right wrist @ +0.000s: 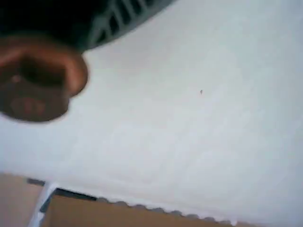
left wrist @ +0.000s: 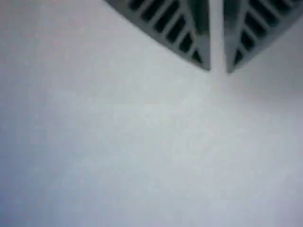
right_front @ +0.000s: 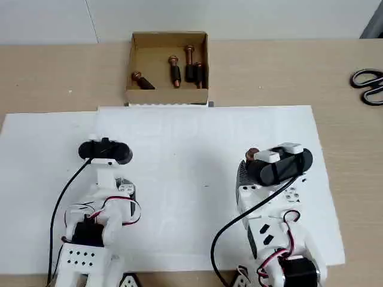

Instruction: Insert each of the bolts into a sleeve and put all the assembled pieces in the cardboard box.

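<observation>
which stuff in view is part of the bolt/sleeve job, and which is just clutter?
Job:
- cardboard box
- assembled pieces lying inside it
- bolt held in the right gripper
- left gripper, shut with nothing in it

Lying about:
- scissors, far right
- white paper sheet under both arms

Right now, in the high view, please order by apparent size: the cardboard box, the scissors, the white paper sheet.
Largest: white paper sheet.
Then cardboard box.
Smallest: scissors, though the picture's edge cuts them off.
</observation>
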